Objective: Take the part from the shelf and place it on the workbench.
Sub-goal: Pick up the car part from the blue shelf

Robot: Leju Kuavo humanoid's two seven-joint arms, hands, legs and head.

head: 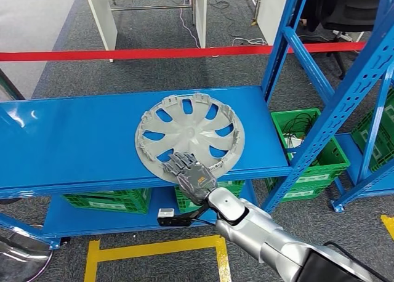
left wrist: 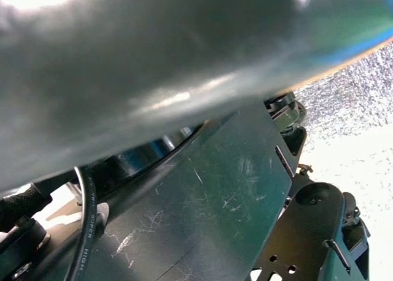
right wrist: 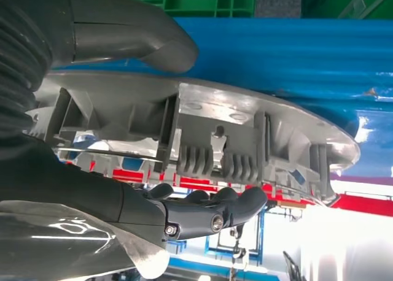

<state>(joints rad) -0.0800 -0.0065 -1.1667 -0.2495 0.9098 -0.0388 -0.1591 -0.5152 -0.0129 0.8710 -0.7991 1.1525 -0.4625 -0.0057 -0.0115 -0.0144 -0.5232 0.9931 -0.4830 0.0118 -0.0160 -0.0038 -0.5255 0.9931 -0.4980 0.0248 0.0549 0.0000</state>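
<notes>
Wheel cover [head: 190, 134] lies flat on blue shelf [head: 69, 140], near edge overhanging front lip. Right hand [head: 188, 171] at that edge: fingers [right wrist: 218, 210] on top, thumb [right wrist: 139, 35] underneath, looks clamped. Not lifted yet. Lift, carry, placement on counter all remain.

Workshop or warehouse floor here: blue steel racking [head: 325, 85] running out toward two o'clock, green parts crates [head: 310, 151] underneath, yellow floor marking [head: 153, 248] at six, red barrier tape [head: 139, 53] across twelve, grey carpet.
</notes>
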